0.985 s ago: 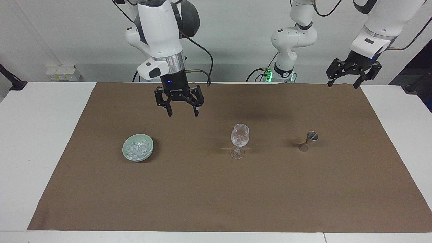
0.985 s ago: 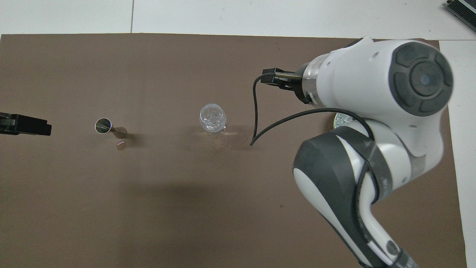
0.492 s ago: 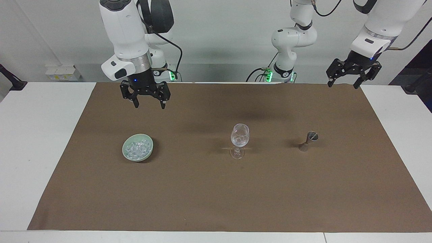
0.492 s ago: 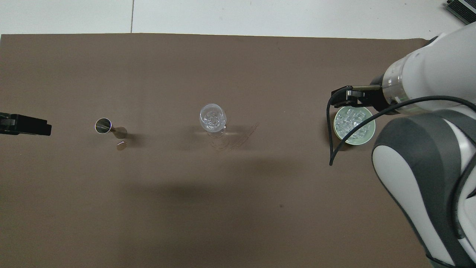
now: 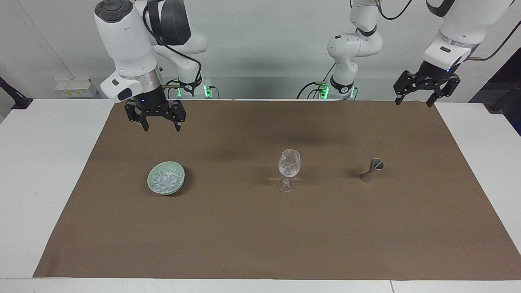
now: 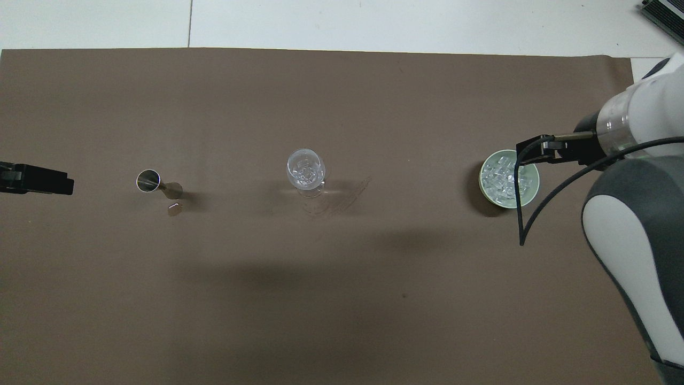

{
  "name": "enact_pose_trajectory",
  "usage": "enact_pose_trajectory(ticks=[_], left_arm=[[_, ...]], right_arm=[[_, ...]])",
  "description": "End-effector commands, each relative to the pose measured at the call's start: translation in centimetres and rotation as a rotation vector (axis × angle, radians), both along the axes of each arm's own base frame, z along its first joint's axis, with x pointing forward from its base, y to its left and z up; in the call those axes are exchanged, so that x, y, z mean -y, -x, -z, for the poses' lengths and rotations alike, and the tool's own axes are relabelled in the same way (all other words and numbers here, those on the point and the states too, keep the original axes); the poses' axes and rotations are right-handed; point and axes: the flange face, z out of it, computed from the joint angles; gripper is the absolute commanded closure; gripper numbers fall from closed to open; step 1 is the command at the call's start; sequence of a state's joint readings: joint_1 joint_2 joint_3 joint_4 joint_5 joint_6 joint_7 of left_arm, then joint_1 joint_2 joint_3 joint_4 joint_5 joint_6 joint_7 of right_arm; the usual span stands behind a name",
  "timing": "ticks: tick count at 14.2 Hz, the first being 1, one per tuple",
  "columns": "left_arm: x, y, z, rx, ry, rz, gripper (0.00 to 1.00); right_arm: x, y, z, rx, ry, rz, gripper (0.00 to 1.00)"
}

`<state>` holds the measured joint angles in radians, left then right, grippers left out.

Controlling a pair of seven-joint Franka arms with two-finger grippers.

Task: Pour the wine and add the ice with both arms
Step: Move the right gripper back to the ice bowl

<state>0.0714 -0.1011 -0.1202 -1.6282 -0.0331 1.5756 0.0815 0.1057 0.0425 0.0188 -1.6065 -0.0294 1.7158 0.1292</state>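
Note:
A pale green bowl [image 5: 166, 178] [image 6: 509, 178] heaped with ice [image 5: 165, 179] [image 6: 505, 179] sits on the brown mat at the right arm's end. Mid-mat stands a clear stemmed glass [image 5: 289, 167] [image 6: 305, 168] with a few clear pieces in it. A steel jigger [image 5: 372, 169] [image 6: 155, 182] stands toward the left arm's end. My right gripper [image 5: 161, 128] hangs open and empty over the bowl's rim. Over the mat at its own end, my left gripper [image 5: 413, 102] [image 6: 37, 179] waits open and empty. Wine is out of view.
The brown mat [image 5: 260, 236] covers most of the white table [image 5: 36, 162]. Bare white table borders it at both ends. Small white boxes [image 5: 75, 87] sit against the wall past the right arm's end. A black cable [image 6: 526, 214] loops from the right wrist over the bowl.
The right arm swung away from the glass toward its own end of the table, its gripper staying open and empty. That uncovered the bowl in the overhead view. The left arm held still.

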Motion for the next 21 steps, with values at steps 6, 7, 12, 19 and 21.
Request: enact_pose_trajectory(ticks=[6, 7, 12, 19, 21], left_arm=[[-0.3, 0.4, -0.6, -0.004, -0.011, -0.005, 0.00], [-0.3, 0.4, -0.6, -0.004, -0.011, -0.005, 0.00], [-0.3, 0.4, -0.6, -0.004, -0.011, -0.005, 0.00], [-0.2, 0.4, -0.6, -0.004, -0.011, -0.003, 0.00], [-0.3, 0.4, -0.6, -0.004, -0.011, -0.005, 0.00]], right_arm=[[1.7, 1.8, -1.6, 0.025, -0.059, -0.023, 0.00], [1.8, 1.8, -1.5, 0.019, -0.059, -0.013, 0.00], [1.9, 2.1, -2.0, -0.008, -0.059, -0.015, 0.00], [2.3, 2.2, -2.1, -0.010, -0.060, -0.012, 0.00], [2.1, 2.4, -2.0, -0.019, -0.059, -0.016, 0.00]])
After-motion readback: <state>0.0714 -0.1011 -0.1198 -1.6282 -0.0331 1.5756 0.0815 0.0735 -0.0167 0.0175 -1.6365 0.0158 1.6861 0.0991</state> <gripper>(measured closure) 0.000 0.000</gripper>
